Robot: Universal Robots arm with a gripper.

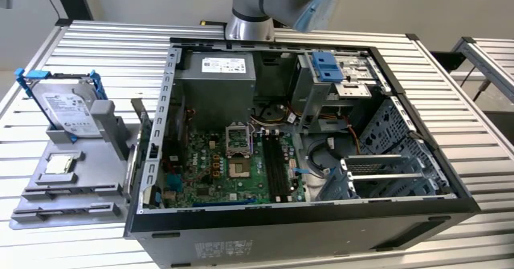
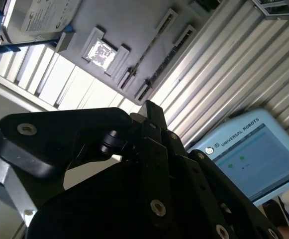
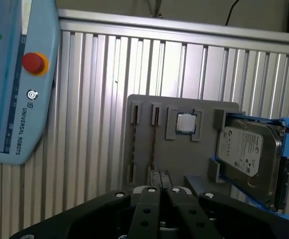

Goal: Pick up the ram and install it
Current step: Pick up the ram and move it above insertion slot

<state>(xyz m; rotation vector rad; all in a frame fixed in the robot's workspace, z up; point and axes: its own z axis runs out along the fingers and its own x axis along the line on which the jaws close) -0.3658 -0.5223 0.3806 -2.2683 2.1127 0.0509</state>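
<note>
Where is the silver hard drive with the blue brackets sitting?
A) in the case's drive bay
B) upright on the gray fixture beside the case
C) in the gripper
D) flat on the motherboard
B: the hard drive stands upright on the gray fixture, which is at the exterior view's left of the open computer case. The processor chip lies on the same fixture.

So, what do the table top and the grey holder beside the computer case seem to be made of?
Table top: probably aluminium, ribbed silver slats with a dull shine. Grey holder: likely plastic, matte, uniformly grey, with moulded-looking slots.
</note>
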